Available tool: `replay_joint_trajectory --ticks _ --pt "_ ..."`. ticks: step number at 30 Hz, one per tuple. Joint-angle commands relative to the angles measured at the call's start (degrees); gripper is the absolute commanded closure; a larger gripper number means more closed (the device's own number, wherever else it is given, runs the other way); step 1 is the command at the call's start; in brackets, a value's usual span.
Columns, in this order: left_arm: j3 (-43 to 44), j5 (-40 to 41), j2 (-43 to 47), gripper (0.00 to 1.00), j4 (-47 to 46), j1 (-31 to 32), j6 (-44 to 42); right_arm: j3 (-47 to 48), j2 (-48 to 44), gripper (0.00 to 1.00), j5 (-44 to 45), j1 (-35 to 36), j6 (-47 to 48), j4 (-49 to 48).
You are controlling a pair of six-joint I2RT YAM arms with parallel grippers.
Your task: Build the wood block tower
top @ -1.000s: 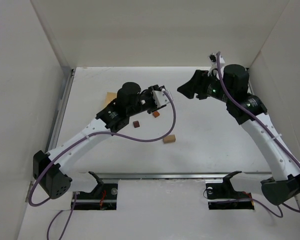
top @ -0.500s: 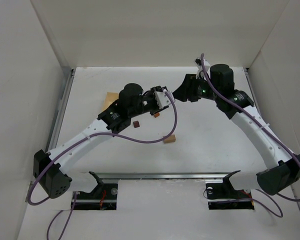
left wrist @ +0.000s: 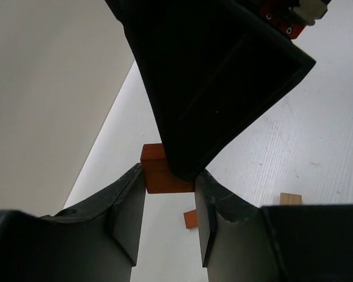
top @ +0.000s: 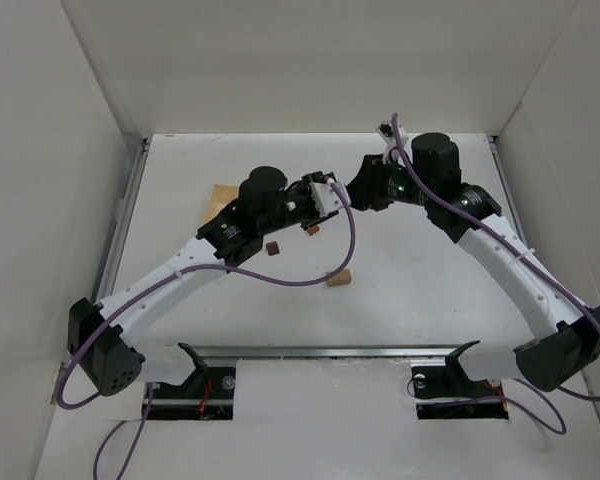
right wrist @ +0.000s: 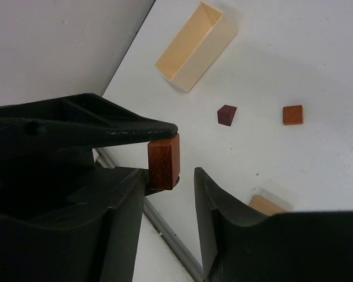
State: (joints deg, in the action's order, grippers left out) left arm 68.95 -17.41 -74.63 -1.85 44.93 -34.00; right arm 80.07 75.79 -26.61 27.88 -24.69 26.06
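We take the reddish-orange cube (left wrist: 162, 177) for wood: smooth, matt faces with a faint grain. The dark brown cube (right wrist: 226, 114) looks matt too (its grain is too small to tell). The pale tray (right wrist: 194, 47) seems bare, unvarnished wood. The fingers (left wrist: 128, 226) of the left gripper (left wrist: 169, 173) look like matt black plastic. The table (left wrist: 294, 147) is dull white and finely ribbed.
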Motion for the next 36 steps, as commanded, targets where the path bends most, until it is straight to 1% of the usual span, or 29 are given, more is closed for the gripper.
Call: replay_joint_trajectory --ticks 1,3,4,7,8,9,10,11,15,16,17,18,20,22,23,25,26,27,28,30,31,33,34,36 --pt "-0.48 -0.87 0.54 1.0 -3.78 0.34 0.25 0.25 0.15 0.57 -1.16 1.38 0.08 -3.73" --pt "-1.0 -0.87 0.54 1.0 -3.78 0.34 0.25 0.78 0.68 0.6 -1.16 1.91 0.08 -4.26" --pt "-1.01 -0.87 0.54 1.0 -3.78 0.34 0.25 0.79 0.68 0.68 -1.16 1.92 0.08 -4.27" --pt "-1.54 -0.87 1.07 1.0 -3.78 0.34 0.25 1.4 1.82 0.81 -1.68 2.53 -0.45 -4.27" --pt "-1.54 -0.87 1.07 1.0 -4.3 0.34 0.25 1.92 2.51 0.87 -1.69 2.53 -0.45 -4.27" --pt "-2.06 -0.87 1.07 1.0 -4.31 0.34 0.25 1.93 2.52 0.89 -1.69 3.14 -0.45 -4.27" --pt "-2.06 -0.87 1.07 1.0 -4.31 0.34 0.25 1.93 3.04 0.95 -1.69 3.15 -0.45 -4.27" --pt "-2.06 -0.35 1.07 1.0 -4.31 0.34 0.25 1.93 3.05 0.99 -1.69 3.15 -0.45 -4.27" --pt "-2.06 1.05 1.07 1.0 -4.31 0.34 0.25 1.93 2.53 1.0 -0.37 3.67 -0.98 -4.27" --pt "-2.06 1.67 1.07 0.99 -4.31 0.34 0.25 1.93 2.52 1.0 0.5 3.67 -0.98 -4.27" --pt "-2.06 2.89 1.07 0.88 -4.31 0.34 0.25 1.93 2.0 1.0 1.46 3.67 -0.98 -4.27" --pt "-2.59 3.43 1.07 0.82 -4.31 0.34 0.77 1.93 1.99 1.0 2.17 3.67 -0.98 -4.27" --pt "-2.59 4.04 1.07 0.78 -3.61 0.34 0.78 1.93 1.47 1.0 4.01 3.67 -1.5 -2.96" --pt "-2.59 4.75 1.59 0.61 -2.81 0.34 0.78 1.93 1.47 1.0 8.32 3.67 -1.5 -1.2" --pt "-2.59 4.75 1.59 0.49 -2.03 0.34 1.3 1.93 0.94 1.0 9.72 3.67 -1.5 -0.58" --pt "-2.59 7.2 1.59 0.31 -0.18 0.34 2.09 1.41 0.94 1.0 15.6 3.67 -3.08 1.08" --pt "-2.59 8.43 2.2 0.2 0.7 0.34 2.79 1.4 0.94 1.0 18.15 3.67 -3.61 3.27" --pt "-2.59 11.4 2.21 0.19 1.66 0.34 3.67 1.4 0.94 1.0 20.87 3.67 -4.74 4.68" --pt "-3.11 13.09 2.9 0.19 4.28 0.34 5.68 1.4 0.94 1.0 26.38 3.67 -5.28 6.26" --pt "-4.25 16.51 3.61 0.19 7.28 0.34 7.97 0.79 1.46 1.0 31.6 4.28 -5.9 11.27" --pt "-4.87 19.84 4.57 0.21 9.91 0.34 11.03 0.0 2.16 1.0 36.06 4.29 -7.29 12.77" --pt "-7.77 20.75 5.89 0.25 12.03 0.34 13.86 -1.93 3.65 1.0 39.86 5.77 -8.35 16.54" --pt "-8.99 20.75 7.73 0.29 12.74 -1.49 15.18 -2.72 4.27 1.0 41.19 6.31 -9.4 17.43" --pt "-13.12 20.13 9.84 0.31 13.88 -2.12 16.85 -5.17 5.42 1.0 42.69 7.98 -10.55 19.01"
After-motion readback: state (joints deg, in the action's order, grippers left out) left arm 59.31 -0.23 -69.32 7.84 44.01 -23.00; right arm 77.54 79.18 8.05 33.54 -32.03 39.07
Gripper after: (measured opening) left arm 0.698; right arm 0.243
